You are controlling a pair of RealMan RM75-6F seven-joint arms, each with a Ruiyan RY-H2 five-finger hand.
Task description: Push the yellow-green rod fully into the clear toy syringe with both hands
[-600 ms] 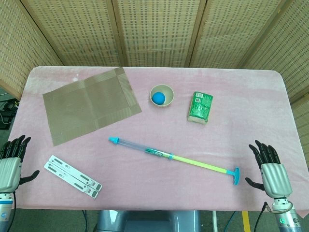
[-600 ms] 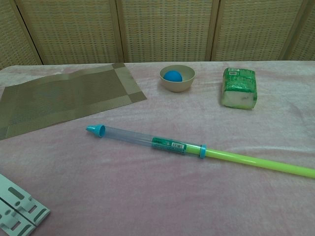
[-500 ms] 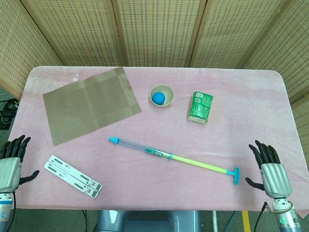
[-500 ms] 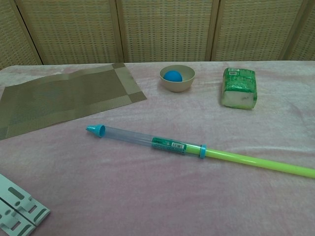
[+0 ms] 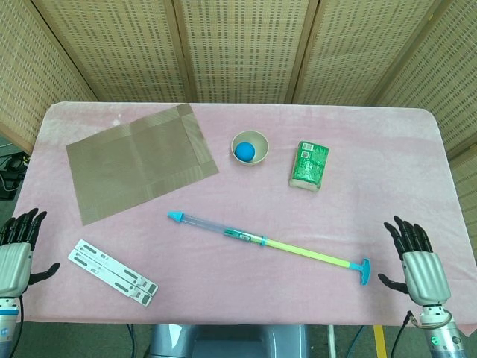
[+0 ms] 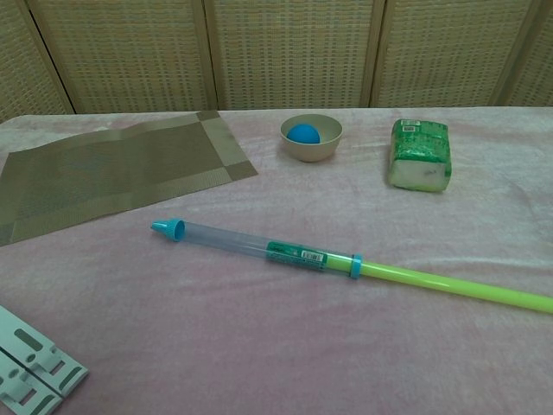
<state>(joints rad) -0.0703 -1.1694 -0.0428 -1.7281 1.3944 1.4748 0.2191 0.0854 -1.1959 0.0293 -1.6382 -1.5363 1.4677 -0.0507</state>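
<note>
The task is not yet begun, as far as I can judge. Nearest, at the front edge of the worktop point(image 5: 387, 149), the left hand point(image 5: 15, 257) and the right hand point(image 5: 419, 265) are each at their own corner, fingers apart and holding nothing. Both are well apart from the toy.

A little further in, the clear toy syringe point(image 5: 220, 228) lies flat near the middle of the worktop. The yellow-green rod point(image 5: 309, 253) sticks out of it for most of its length, towards the right hand, and ends in a blue handle point(image 5: 364, 271).

What is left is everything: to hold the barrel with one hand, take the handle with the other, and press the rod fully inside.
</note>
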